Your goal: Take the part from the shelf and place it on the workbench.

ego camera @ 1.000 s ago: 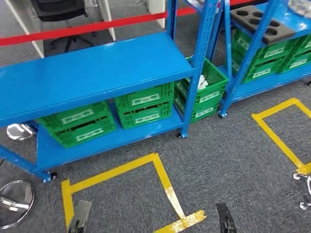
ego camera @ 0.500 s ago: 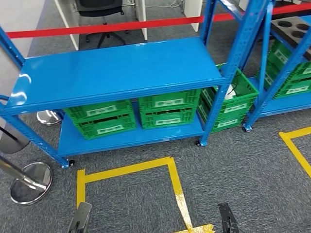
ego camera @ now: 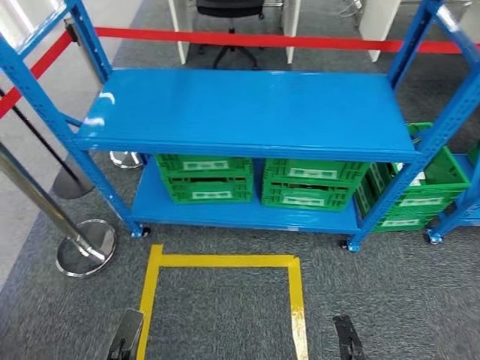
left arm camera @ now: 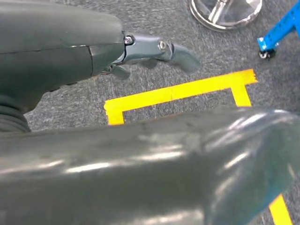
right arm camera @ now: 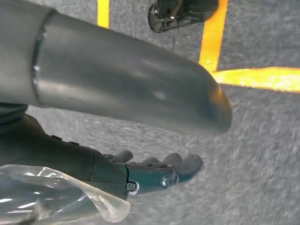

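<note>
Looking down in the head view: left hand [ego camera: 125,337] and right hand [ego camera: 347,339] hang low, well short of the blue shelf [ego camera: 249,112].

Left wrist view: fingers straight, holding nothing.

Right wrist view: a clear plastic bag [right arm camera: 53,197], probably the part, sits against that hand. Can't tell if it's gripped. Looks light and slippery, so I'd grab the solid bit inside.

Camera: turned left across the three head views; the whole scene slides right, and no object on the floor or rack moves on its own.

Blue rack [ego camera: 249,112]: now centred and square-on, formerly angled at left.

Green crates [ego camera: 257,180]: now mid-picture beneath the shelf.

Neighbouring rack with dark foam tray: mostly gone from the right edge; a bit of its blue frame remains in sight.

Yellow floor square [ego camera: 220,261]: now straight ahead.

Second yellow square at right: out of sight.

Barrier post base [ego camera: 85,247]: further into view at left.

Red tape [ego camera: 255,39]: now level.
</note>
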Controlling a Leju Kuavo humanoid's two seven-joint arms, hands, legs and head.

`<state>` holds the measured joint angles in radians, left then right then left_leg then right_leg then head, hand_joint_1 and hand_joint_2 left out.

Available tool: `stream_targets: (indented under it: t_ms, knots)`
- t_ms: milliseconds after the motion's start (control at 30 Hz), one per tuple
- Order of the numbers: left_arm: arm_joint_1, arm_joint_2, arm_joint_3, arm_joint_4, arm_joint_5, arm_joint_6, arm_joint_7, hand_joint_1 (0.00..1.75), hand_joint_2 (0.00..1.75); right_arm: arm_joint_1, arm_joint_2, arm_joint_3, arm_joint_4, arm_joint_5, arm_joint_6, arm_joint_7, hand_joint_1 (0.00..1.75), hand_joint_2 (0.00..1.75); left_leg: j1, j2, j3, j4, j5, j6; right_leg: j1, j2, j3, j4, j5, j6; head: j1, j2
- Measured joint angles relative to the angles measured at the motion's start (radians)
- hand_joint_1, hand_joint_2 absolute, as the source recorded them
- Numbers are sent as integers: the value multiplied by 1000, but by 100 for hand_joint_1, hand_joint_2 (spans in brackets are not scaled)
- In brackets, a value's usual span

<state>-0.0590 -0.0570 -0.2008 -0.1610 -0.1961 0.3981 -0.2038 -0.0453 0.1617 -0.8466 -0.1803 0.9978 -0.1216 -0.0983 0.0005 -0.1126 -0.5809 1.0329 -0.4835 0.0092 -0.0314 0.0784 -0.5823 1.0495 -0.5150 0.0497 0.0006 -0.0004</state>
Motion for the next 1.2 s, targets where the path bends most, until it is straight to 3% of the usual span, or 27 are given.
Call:
stream_targets:
  t_ms: [67,133,200,267,300,333,400,467,533,633,700,767,800,833,900,933,967,1133,1200]
  knots:
    - [4,2,0,0,0,1,1,0,0,-1,1,0,0,-2,0,-3,0,0,2,-14,-5,2,-1,-6,0,-16,6,-2,-2,-14,1,0]
    - [7,3,0,0,0,2,2,0,0,-1,2,-3,0,-10,-2,-16,0,0,1,18,-17,34,-20,-15,-2,-34,14,-4,-6,-28,-5,0]
    - [4,3,0,0,2,4,3,0,0,0,1,-6,-1,-20,-3,-29,0,0,1,74,-67,141,-68,-25,0,-53,24,-5,-12,-38,-13,0]
    - [3,2,0,0,3,5,4,0,0,2,1,-9,-1,-23,1,-37,0,0,4,98,-132,263,-106,-29,4,-70,31,-5,-18,-43,-14,0]
    - [4,2,0,0,4,6,5,0,0,2,1,-10,-1,-24,3,-40,0,0,4,100,-148,285,-100,-28,6,-76,34,-5,-22,-43,-14,0]
    - [6,2,0,0,5,6,6,0,0,2,2,-11,-1,-24,4,-43,0,0,3,101,-145,269,-76,-24,7,-79,39,-5,-26,-43,-15,0]
    - [7,4,0,0,7,7,6,0,0,1,3,-12,-1,-24,6,-46,0,0,-3,102,-96,151,1,-5,10,-84,49,-7,-35,-41,-14,0]
    - [8,8,0,0,8,8,6,0,0,-1,5,-14,-1,-24,9,-48,0,0,-14,105,-49,51,36,17,11,-88,57,-10,-42,-34,-13,0]
    - [8,10,0,0,8,9,5,0,0,-2,8,-15,0,-25,16,-49,0,0,-21,108,-37,21,26,28,9,-92,59,-15,-44,-25,-13,0]
    - [11,9,0,0,8,11,3,0,0,-4,12,-16,1,-25,21,-49,0,0,-14,107,-11,-21,27,31,11,-93,56,-10,-57,-12,-11,0]
    - [11,8,1,0,8,12,2,0,0,-6,12,-16,1,-25,21,-50,0,0,-10,106,7,-40,28,32,12,-85,12,72,-94,-9,-7,0]
    - [10,7,1,0,8,13,2,0,0,-5,12,-16,1,-25,22,-50,0,0,-11,105,14,-42,21,34,11,-81,-67,195,-131,-6,-6,0]
    - [10,6,1,0,8,13,2,0,0,-3,12,-16,1,-25,23,-50,0,0,-11,103,19,-42,15,34,11,-80,-98,231,-127,-4,-5,0]
    - [12,6,1,0,8,13,2,0,0,-2,12,-16,1,-26,24,-50,0,0,-11,102,26,-42,9,33,11,-80,-108,226,-101,-2,-5,0]
    - [13,6,2,0,8,13,2,0,0,-1,12,-18,1,-26,28,-50,0,0,-10,99,46,-39,-7,26,10,-80,-75,120,-10,1,-4,0]
    - [12,6,2,0,8,13,2,0,0,-2,12,-19,2,-27,30,-50,0,0,-11,98,53,-36,-17,21,10,-78,-49,60,21,1,-4,0]
    - [11,6,2,0,8,13,2,0,0,-2,12,-20,2,-27,32,-50,0,0,-11,98,56,-31,-24,15,10,-76,-27,17,34,-4,-3,0]
    - [9,8,3,-1,9,13,2,0,0,0,13,-23,4,-28,33,-50,0,0,-12,99,49,-4,-47,-1,9,-75,-1,-14,15,-34,-7,0]
    - [8,9,3,-1,8,13,2,0,0,-1,13,-25,4,-28,32,-50,0,0,-8,101,8,83,-81,-14,6,-77,12,-17,7,-44,-9,0]
